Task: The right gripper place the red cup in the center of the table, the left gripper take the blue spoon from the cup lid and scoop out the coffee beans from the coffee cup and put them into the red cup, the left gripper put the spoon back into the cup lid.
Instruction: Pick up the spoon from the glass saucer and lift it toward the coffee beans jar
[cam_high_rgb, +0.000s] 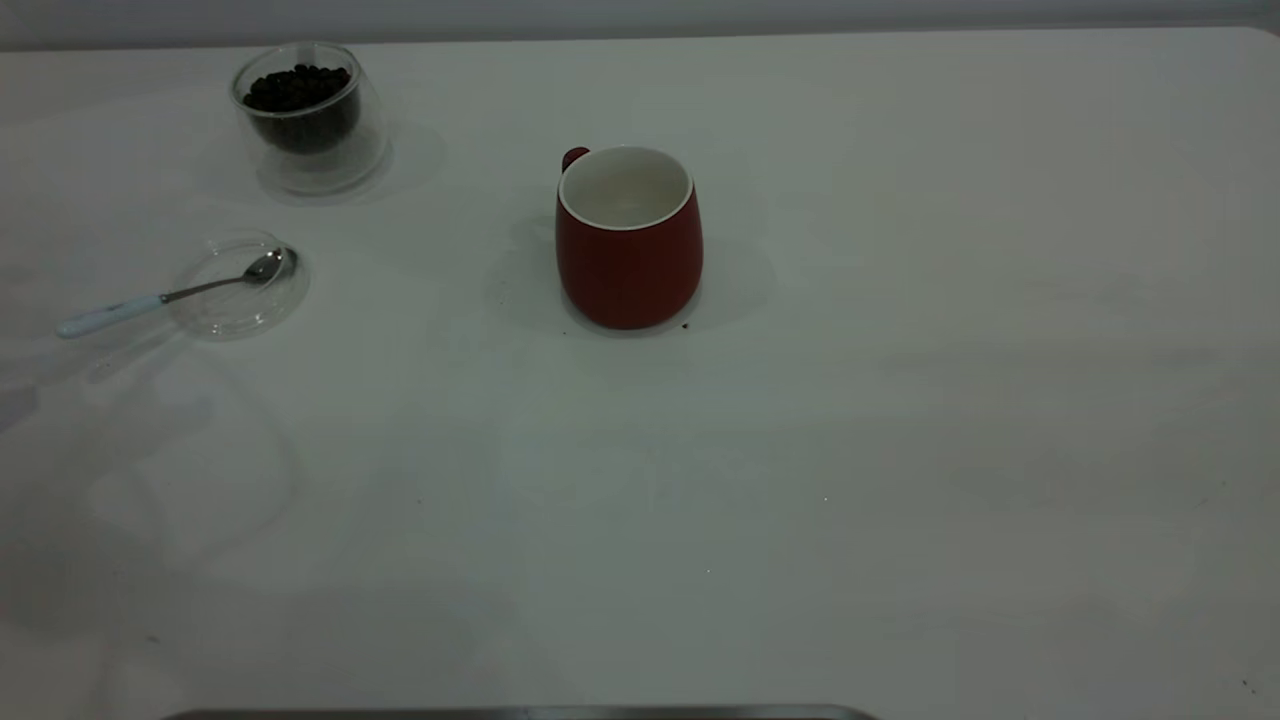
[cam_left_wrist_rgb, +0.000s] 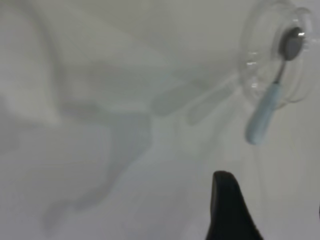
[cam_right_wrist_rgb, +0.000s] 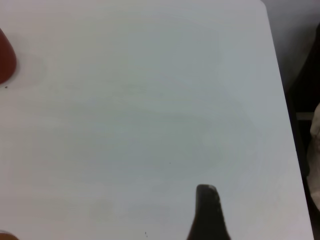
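Note:
The red cup (cam_high_rgb: 628, 250) stands upright and empty near the middle of the table (cam_high_rgb: 900, 400); a sliver of it shows in the right wrist view (cam_right_wrist_rgb: 6, 62). At the left, the blue spoon (cam_high_rgb: 170, 295) (cam_left_wrist_rgb: 272, 100) lies with its bowl in the cup lid (cam_high_rgb: 225, 315) (cam_left_wrist_rgb: 255, 65) and its handle sticking out over the rim. Behind that stands the coffee cup (cam_high_rgb: 310, 150) with coffee beans (cam_high_rgb: 297, 88) inside. My left gripper (cam_left_wrist_rgb: 272, 200) hovers open, short of the spoon's handle. My right gripper (cam_right_wrist_rgb: 265, 200) is open over bare table, far from the red cup. Neither arm shows in the exterior view.
The table's side edge (cam_right_wrist_rgb: 280, 75) runs close to my right gripper, with dark space beyond it. A tiny dark speck (cam_high_rgb: 685, 326) lies by the red cup's base. A grey strip (cam_high_rgb: 520, 713) borders the table's near edge.

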